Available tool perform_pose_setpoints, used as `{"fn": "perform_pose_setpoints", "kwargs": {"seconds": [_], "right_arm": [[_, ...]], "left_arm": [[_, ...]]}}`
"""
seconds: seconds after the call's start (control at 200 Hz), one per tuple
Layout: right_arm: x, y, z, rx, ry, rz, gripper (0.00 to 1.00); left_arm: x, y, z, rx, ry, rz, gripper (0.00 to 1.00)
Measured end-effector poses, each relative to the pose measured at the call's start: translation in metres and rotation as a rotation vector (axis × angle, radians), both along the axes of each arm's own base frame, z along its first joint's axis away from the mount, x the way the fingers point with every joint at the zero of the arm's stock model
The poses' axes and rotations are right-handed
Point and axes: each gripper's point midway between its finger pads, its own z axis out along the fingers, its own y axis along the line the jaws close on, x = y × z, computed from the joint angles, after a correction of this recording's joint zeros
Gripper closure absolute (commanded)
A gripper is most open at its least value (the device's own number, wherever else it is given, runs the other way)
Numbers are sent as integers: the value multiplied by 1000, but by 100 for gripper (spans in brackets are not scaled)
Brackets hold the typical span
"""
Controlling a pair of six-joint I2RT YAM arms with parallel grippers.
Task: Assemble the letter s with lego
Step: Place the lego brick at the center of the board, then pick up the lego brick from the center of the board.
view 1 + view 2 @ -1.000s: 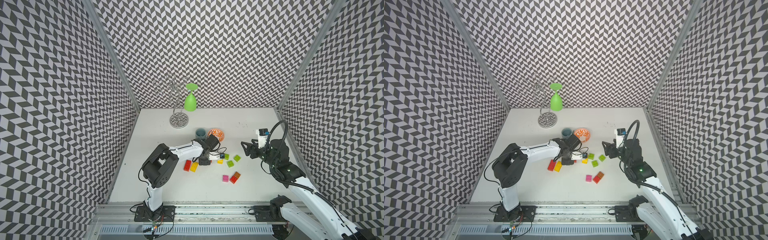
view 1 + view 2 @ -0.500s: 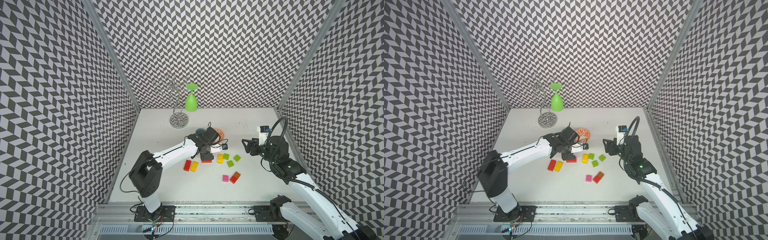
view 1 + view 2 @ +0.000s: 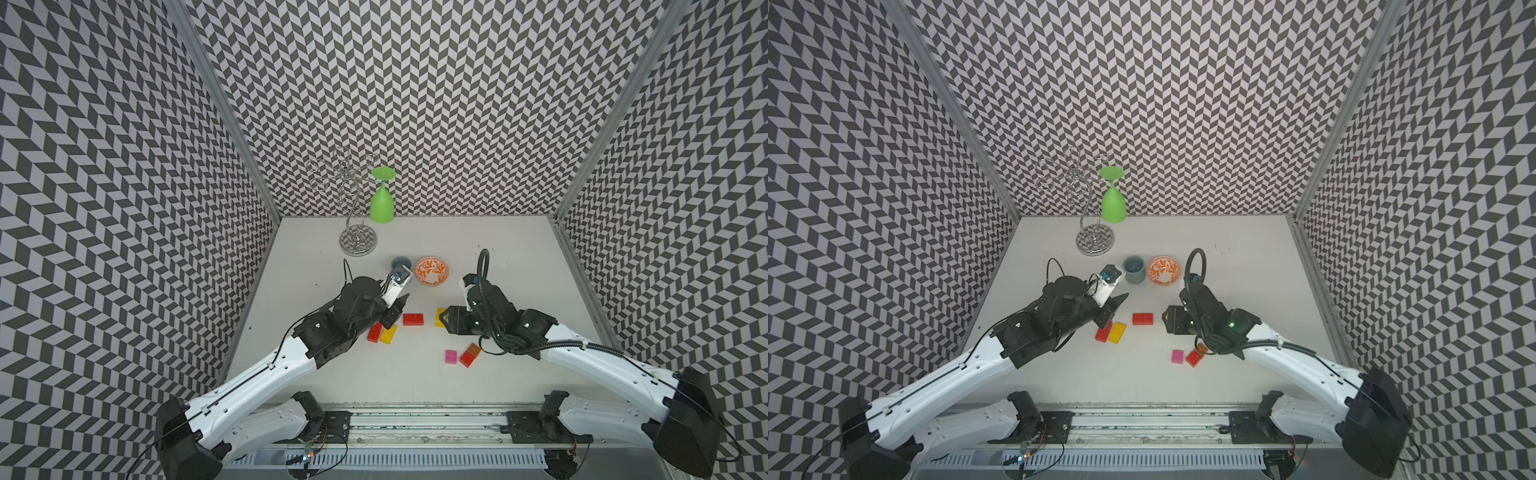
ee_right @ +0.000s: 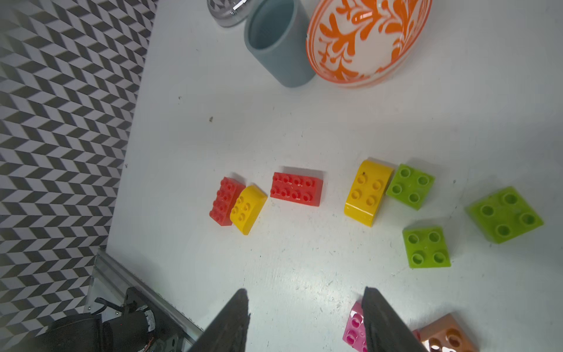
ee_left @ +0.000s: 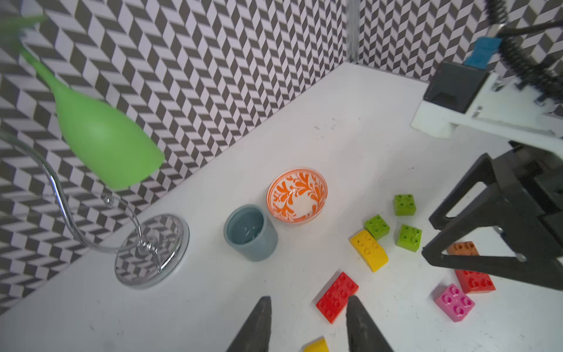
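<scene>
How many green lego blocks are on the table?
3. One green block touches a yellow brick; a second and third lie loose nearby. The right arm covers them in both top views, so others may be hidden.

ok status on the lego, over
Left gripper open, empty; right gripper open, empty. Lego scattered, no s yet. Bowl, cup stand clear.

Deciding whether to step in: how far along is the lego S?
Early. Nothing resembling an S yet: only a few pairs of bricks lie touching side by side. In hand: nothing; the left hand and right hand are both open and empty. Left: nearly everything; the lone red brick, two green squares and pink brick lie loose.
</scene>
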Motion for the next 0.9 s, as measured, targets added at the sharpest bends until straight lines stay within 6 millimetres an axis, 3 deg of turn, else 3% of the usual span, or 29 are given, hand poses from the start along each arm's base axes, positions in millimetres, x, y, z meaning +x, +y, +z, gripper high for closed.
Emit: {"fn": "perform_pose_setpoints", "kwargs": {"seconds": [0.13,0.305,0.746,0.901], "right_arm": [[-23,18,-34,-43,125,-5,43],[-50,22,-75,-137,262,-33,48],[-46,17,-68,-168,291,-149,37],[-48,8,-74,-218,302,-162,36]], "left_arm": [[8,23,-19,-77,87,124,57],[11,38,-14,-187,126,216,54],[5,46,-33,-236,187,272,51],[6,46,-37,-233,198,281,51]]}}
